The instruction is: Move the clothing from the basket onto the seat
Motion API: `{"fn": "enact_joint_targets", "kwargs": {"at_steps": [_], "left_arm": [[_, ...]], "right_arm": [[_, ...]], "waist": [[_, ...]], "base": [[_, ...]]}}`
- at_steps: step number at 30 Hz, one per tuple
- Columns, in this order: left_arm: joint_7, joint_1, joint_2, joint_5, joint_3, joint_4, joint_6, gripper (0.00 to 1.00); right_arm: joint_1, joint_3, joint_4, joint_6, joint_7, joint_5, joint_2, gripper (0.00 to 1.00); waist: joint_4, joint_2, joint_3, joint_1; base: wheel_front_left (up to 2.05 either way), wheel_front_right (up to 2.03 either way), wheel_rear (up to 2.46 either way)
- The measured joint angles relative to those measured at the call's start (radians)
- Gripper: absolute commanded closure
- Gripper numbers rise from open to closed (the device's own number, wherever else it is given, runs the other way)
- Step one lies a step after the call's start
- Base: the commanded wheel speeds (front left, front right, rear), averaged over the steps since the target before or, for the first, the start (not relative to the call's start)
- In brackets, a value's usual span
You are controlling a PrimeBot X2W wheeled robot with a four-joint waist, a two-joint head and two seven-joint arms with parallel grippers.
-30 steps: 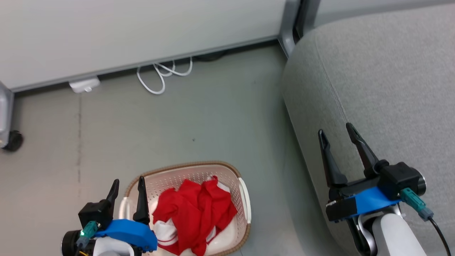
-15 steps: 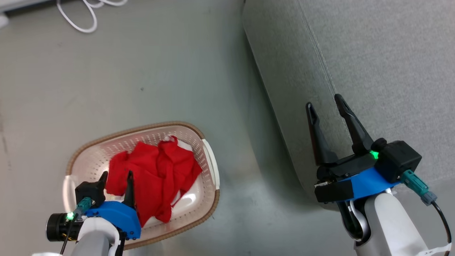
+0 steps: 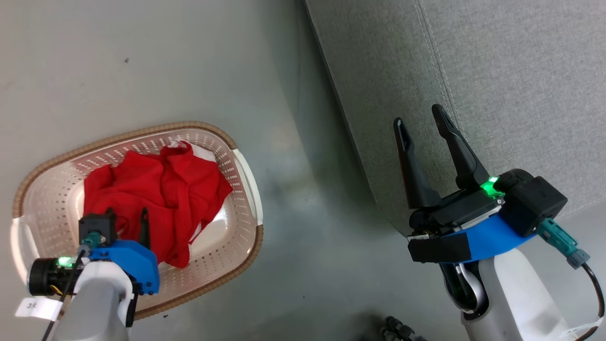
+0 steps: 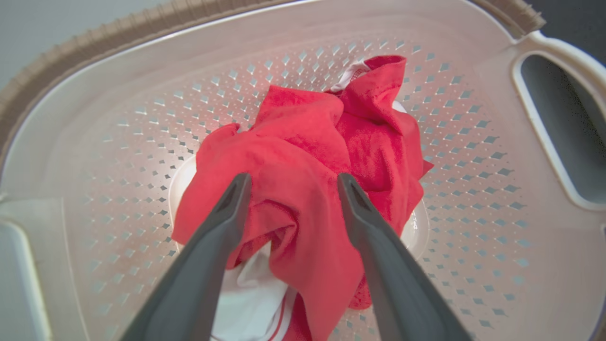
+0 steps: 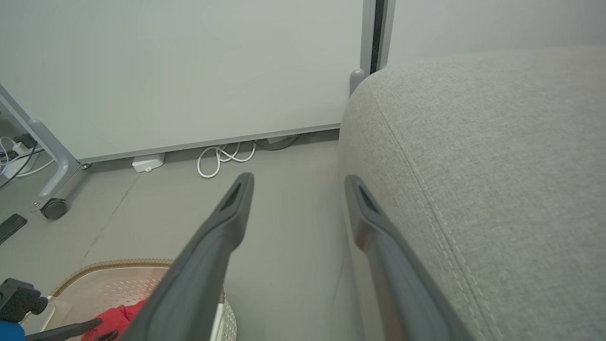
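The basket (image 3: 142,130), cream with a brown rim, stands on the floor at the left. Inside it lies the clothing (image 3: 161,189), a crumpled red heap with white fabric under it. My left gripper (image 3: 123,218) hangs over the basket's near side, open, fingers pointing down at the heap. In the left wrist view the left gripper (image 4: 292,179) straddles a red fold of the clothing (image 4: 303,142) without pinching it; the basket's perforated wall (image 4: 142,118) surrounds it. My right gripper (image 3: 419,117) is open and empty beside the grey seat (image 3: 497,71), at its stitched front edge.
Bare grey floor lies between basket and seat. In the right wrist view a white wall panel runs behind, with a coiled white cable (image 5: 222,158), a white adapter (image 5: 147,162) and a frame leg's caster wheel (image 5: 53,208) at its foot.
The head camera has tilted down, shifting the whole picture. My left gripper has gone from the basket's near rim to down over the red heap, still open. The right gripper stays open by the seat.
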Motion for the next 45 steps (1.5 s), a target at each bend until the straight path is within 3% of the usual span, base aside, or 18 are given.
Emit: {"fn": "enact_joint_targets", "kwargs": {"at_steps": [5, 11, 16, 17, 18, 19, 33, 45], "left_arm": [[0.013, -0.043, 0.03, 0.007, -0.002, 0.044, 0.03, 0.0], [0.071, -0.074, 0.062, 0.007, 0.005, 0.1, 0.1, 0.0], [0.127, -0.095, 0.067, -0.007, 0.01, 0.131, 0.109, 0.0], [0.135, -0.097, 0.067, -0.011, 0.009, 0.135, 0.109, 0.41], [0.139, -0.098, 0.068, -0.011, 0.007, 0.137, 0.108, 0.74], [0.146, -0.101, 0.068, -0.011, 0.006, 0.138, 0.107, 1.0], [0.146, -0.109, 0.053, -0.03, -0.012, 0.141, 0.09, 1.0], [0.09, -0.108, -0.033, -0.07, -0.021, 0.148, 0.06, 1.0]], "right_arm": [[-0.006, 0.016, -0.012, 0.0, 0.0, 0.018, 0.0, 0.0], [-0.009, 0.027, -0.017, 0.0, 0.0, 0.043, 0.0, 0.0], [-0.009, 0.03, -0.019, 0.0, 0.0, 0.059, 0.0, 0.0], [-0.009, 0.029, -0.019, 0.0, 0.0, 0.061, 0.0, 0.0], [-0.009, 0.029, -0.019, 0.0, 0.0, 0.061, 0.0, 0.0], [-0.009, 0.029, -0.019, 0.0, 0.0, 0.062, 0.0, 0.0], [-0.017, 0.022, -0.018, 0.0, 0.0, 0.068, 0.0, 0.0], [-0.018, -0.011, 0.01, 0.0, 0.0, 0.003, 0.001, 0.0]], "waist": [[-0.027, 0.0, 0.044, 0.0], [-0.064, 0.0, 0.069, -0.0001], [-0.087, 0.0, 0.085, -0.0001], [-0.091, 0.0, 0.086, -0.0001], [-0.094, 0.0, 0.088, -0.0001], [-0.096, 0.0, 0.089, -0.0001], [-0.091, 0.0, 0.077, -0.0002], [-0.013, 0.0, -0.027, -0.0002]], "base": [[0.0, 0.0, 0.0], [0.0, 0.0, 0.0], [0.0, 0.0, 0.0], [0.0, 0.0, 0.0], [0.0, 0.0, 0.0], [0.0, 0.0, 0.0], [0.0, 0.0, 0.0], [0.0, 0.0, 0.0]]}}
